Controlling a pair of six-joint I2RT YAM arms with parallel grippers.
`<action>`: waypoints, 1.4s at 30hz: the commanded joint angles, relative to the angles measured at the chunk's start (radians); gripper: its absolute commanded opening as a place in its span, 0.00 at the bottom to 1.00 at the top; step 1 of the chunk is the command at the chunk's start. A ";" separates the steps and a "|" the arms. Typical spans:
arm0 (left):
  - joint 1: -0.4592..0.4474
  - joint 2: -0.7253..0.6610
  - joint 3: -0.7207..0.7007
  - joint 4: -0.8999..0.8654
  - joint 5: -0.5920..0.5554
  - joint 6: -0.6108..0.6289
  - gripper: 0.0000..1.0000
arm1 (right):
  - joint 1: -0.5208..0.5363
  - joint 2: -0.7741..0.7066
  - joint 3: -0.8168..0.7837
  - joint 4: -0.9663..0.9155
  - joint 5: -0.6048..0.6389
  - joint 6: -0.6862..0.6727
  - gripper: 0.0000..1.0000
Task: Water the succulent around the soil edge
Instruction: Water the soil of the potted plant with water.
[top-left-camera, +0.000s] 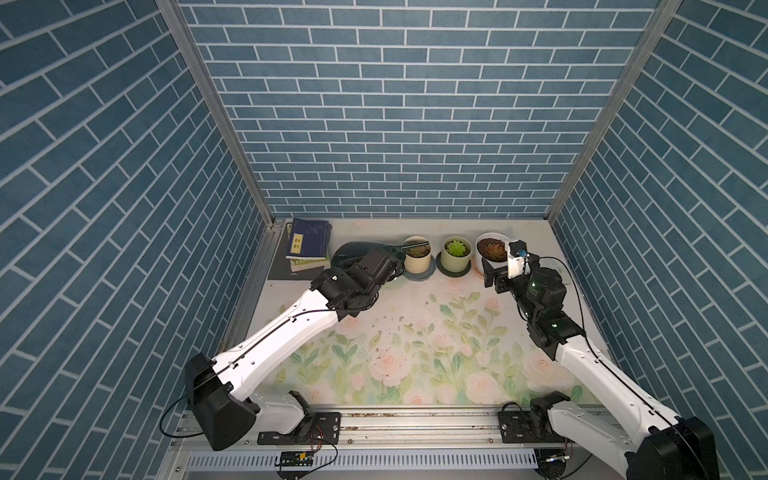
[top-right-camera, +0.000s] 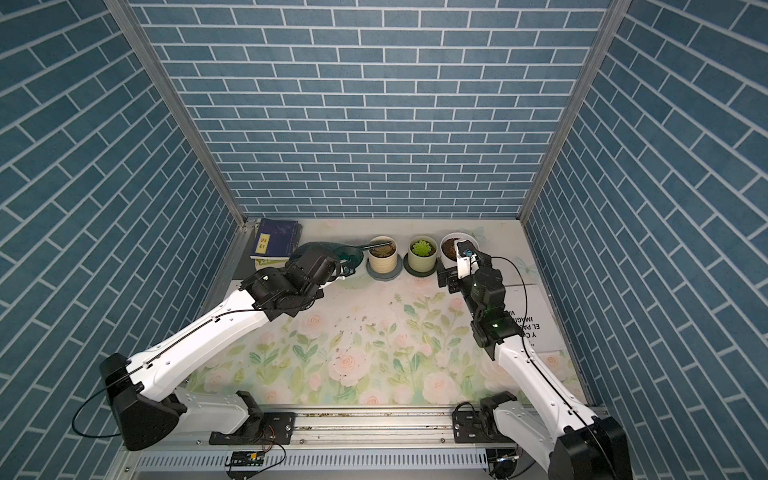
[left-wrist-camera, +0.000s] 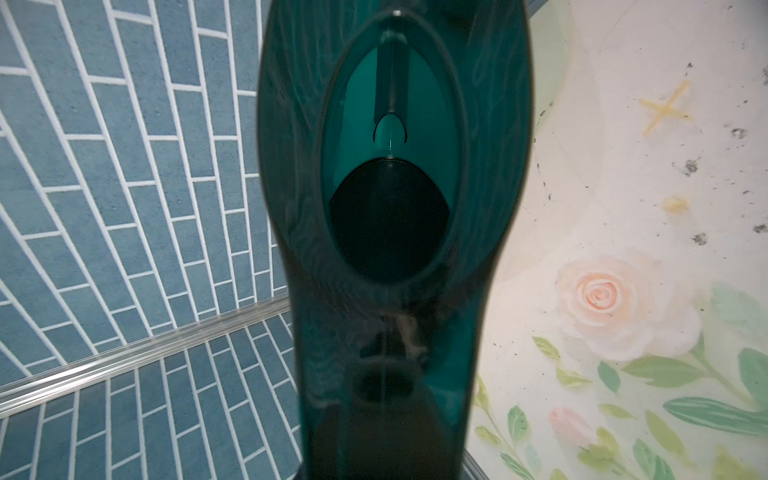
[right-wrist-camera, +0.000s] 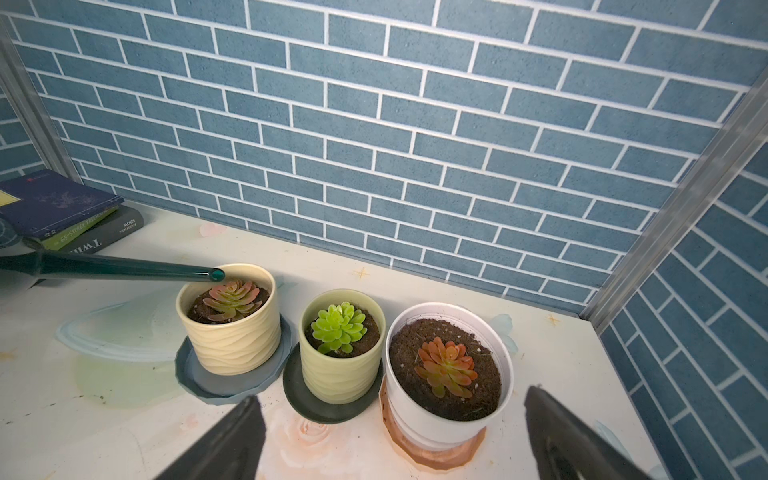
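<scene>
A dark green see-through watering can (top-left-camera: 353, 252) hangs tilted at the back left, with my left gripper (top-left-camera: 392, 270) shut on its handle end. In the left wrist view the watering can (left-wrist-camera: 390, 232) fills the middle and hides the fingers. Its long spout (right-wrist-camera: 124, 268) ends with the tip (right-wrist-camera: 216, 274) just above the far rim of the cream ribbed pot (right-wrist-camera: 232, 336). That pot holds a pink-green succulent (right-wrist-camera: 230, 300) in dark soil. My right gripper (right-wrist-camera: 392, 395) stands open and empty, just in front of the white pot (right-wrist-camera: 415, 411).
A green pot (right-wrist-camera: 340, 365) with a bright green succulent stands between the cream and white pots, each pot on a saucer. Stacked books (top-left-camera: 309, 245) lie in the back left corner. Soil crumbs (top-left-camera: 386, 328) are scattered on the floral mat. Brick-patterned walls close three sides.
</scene>
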 joint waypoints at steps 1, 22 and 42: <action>-0.004 -0.040 -0.005 -0.028 -0.021 -0.054 0.00 | -0.006 -0.006 -0.002 0.018 0.010 0.003 0.99; 0.003 -0.127 -0.007 0.146 0.063 -0.050 0.00 | -0.007 -0.022 -0.023 0.054 0.079 0.059 0.99; -0.021 0.073 0.202 0.210 0.337 -0.078 0.00 | -0.171 -0.088 -0.114 0.045 0.152 0.245 0.99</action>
